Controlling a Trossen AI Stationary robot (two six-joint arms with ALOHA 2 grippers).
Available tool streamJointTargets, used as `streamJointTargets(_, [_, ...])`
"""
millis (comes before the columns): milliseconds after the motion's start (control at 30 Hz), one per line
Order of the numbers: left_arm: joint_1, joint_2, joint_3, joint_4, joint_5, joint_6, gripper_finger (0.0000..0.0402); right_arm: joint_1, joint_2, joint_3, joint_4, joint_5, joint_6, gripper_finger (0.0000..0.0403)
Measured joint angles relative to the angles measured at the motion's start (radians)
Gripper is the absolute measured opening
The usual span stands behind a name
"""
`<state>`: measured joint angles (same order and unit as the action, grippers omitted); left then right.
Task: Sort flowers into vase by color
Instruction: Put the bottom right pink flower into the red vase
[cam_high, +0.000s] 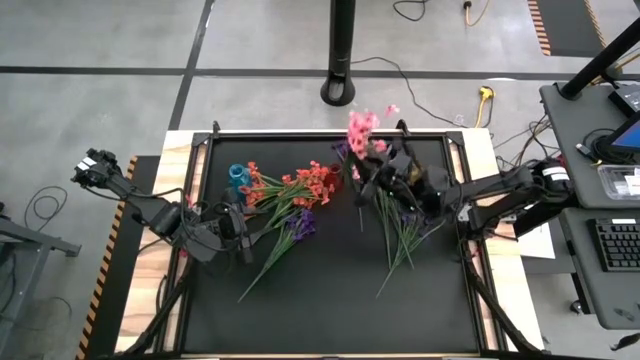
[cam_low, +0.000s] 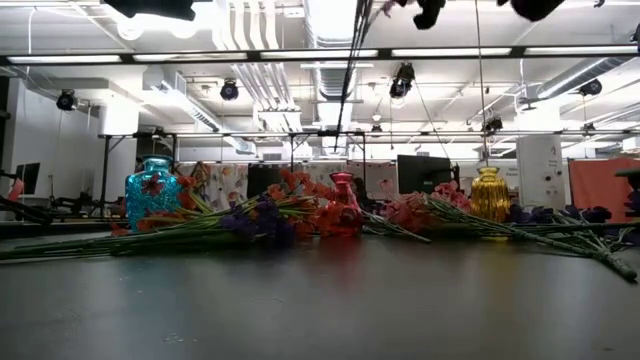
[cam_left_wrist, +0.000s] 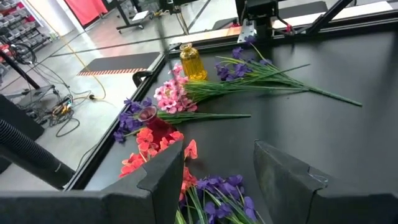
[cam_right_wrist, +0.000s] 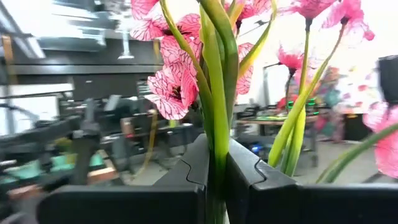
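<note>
A: Black mat (cam_high: 330, 290) covers the table, workshop floor and cables around it. Where is the spray in play?

B: Pink spray (cam_high: 362, 128) is off the mat, lifted near the far edge, right of centre. In the right wrist view its green stem (cam_right_wrist: 217, 124) runs straight up between the two dark fingers, blossoms above.

A: Right gripper (cam_high: 385, 165)?

B: Clamped tight on that stem, fingers pressed together around it. In the low view the stem (cam_low: 352, 60) hangs down from the top of the picture.

A: Other flowers?

B: Orange-red sprays (cam_high: 305, 185) lie fanned on the mat left of centre, purple blossoms (cam_high: 300, 222) just below them. More stems (cam_high: 400, 235) lie in a loose bundle under the right arm. The left wrist view shows further pink blossoms (cam_left_wrist: 168, 96) and purple blossoms (cam_left_wrist: 239, 53) lying beside the vases.

A: Vases?

B: Blue vase (cam_low: 152, 190) at far left, red vase (cam_low: 342, 195) in the middle, yellow vase (cam_low: 490, 192) at right, all upright in the low view.

A: Left gripper (cam_high: 236, 222)?

B: Low over the mat at left, beside the orange-red and purple stems. Fingers (cam_left_wrist: 161, 180) stand apart, nothing between them; purple blossoms show on the mat below the gap.
</note>
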<state>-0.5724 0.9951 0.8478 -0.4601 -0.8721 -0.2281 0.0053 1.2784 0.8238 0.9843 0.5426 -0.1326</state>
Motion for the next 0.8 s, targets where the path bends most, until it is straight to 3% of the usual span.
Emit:
streamJointTargets(367, [0.0,0.0,0.0,0.0,0.0,-0.009,0.0176,-0.173,0.0,0.006,0.008,-0.052,0.015,0.0018])
streamJointTargets(800, [0.0,0.0,0.0,-0.007,-0.006,-0.009,0.0176,-0.194,0.105,0.006,0.028,-0.053,-0.01,0.0018])
